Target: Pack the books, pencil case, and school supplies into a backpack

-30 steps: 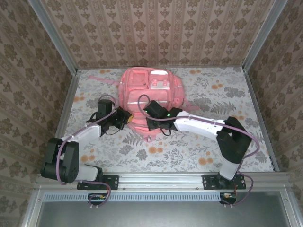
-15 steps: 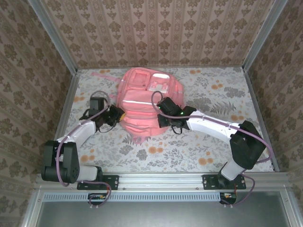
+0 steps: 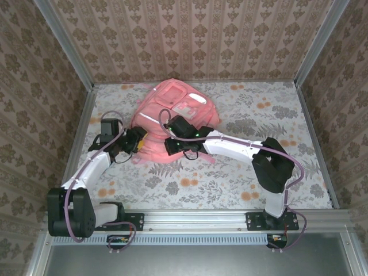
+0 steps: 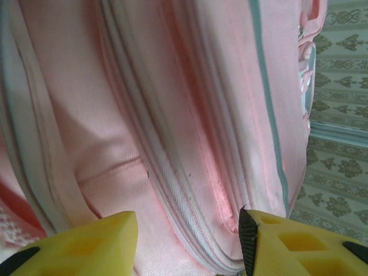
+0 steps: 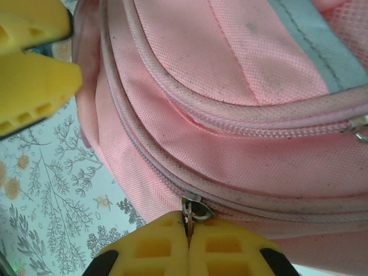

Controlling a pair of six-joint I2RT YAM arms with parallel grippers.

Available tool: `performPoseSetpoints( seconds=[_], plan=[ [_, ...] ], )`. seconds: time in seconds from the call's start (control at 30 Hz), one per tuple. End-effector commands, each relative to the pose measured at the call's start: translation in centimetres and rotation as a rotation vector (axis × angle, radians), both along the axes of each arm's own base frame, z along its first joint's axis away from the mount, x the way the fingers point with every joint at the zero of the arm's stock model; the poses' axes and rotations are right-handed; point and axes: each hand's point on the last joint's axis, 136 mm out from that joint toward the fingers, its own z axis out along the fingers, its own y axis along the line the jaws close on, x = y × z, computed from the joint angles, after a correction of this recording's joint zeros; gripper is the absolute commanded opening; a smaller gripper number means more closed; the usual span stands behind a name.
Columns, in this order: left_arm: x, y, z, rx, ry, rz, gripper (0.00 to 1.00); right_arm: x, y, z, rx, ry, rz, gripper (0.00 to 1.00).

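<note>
Pinched shut on the zipper pull (image 5: 194,208) with the right gripper (image 5: 188,221), lower centre of frame; hung the left gripper (image 4: 187,230) jaws parted, empty, against the pink backpack (image 3: 172,112), upper centre of the tabletop (image 3: 299,172); judged packing nearly done, zipping left.

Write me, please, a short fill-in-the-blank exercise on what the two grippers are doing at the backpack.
1. The right gripper is shut on the small metal ____ of the backpack.
2. The left gripper is ____, not shut, with its yellow fingers apart in front of the fabric.
3. The backpack's fabric is ____ in colour.

Missing words: zipper pull; open; pink.
</note>
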Motion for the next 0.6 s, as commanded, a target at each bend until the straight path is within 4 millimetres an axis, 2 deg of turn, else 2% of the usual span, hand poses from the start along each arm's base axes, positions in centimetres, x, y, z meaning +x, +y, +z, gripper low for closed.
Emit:
performPoseSetpoints(
  seconds=[0.0, 0.13, 0.23, 0.33, 0.37, 0.47, 0.53, 0.57],
  plan=[
    [0.1, -1.2, 0.7, -0.079, -0.001, -0.016, 0.5, 0.0, 2.0, 2.3, 0.083, -0.023, 0.047, 0.0],
    [0.6, -2.1, 0.0, -0.089, 0.013, -0.032, 0.46, -0.9, 2.2, 2.1, 0.092, -0.008, 0.079, 0.0],
    [0.7, -2.7, -0.9, -0.095, 0.03, -0.04, 0.38, -1.3, 2.2, 2.1, 0.091, -0.005, 0.087, 0.0],
    [0.6, -2.5, -2.0, -0.063, 0.053, -0.012, 0.3, -1.4, 1.9, 2.3, 0.085, -0.017, 0.084, 0.0],
    [0.6, -2.4, -2.3, -0.051, 0.054, -0.003, 0.28, -1.3, 1.5, 2.3, 0.074, -0.022, 0.075, 0.0],
    [0.6, -1.9, -3.1, -0.02, 0.062, 0.018, 0.12, -0.8, -0.1, 2.0, 0.008, -0.051, 0.026, 0.0],
    [0.5, -1.5, -3.5, -0.002, 0.062, 0.03, 0.01, -0.2, -2.2, 1.5, -0.076, -0.082, -0.032, 0.0],
    [0.4, -1.2, -3.7, 0.008, 0.062, 0.037, 0.0, 0.2, -3.7, 1.3, -0.135, -0.107, -0.076, 0.0]
  ],
)
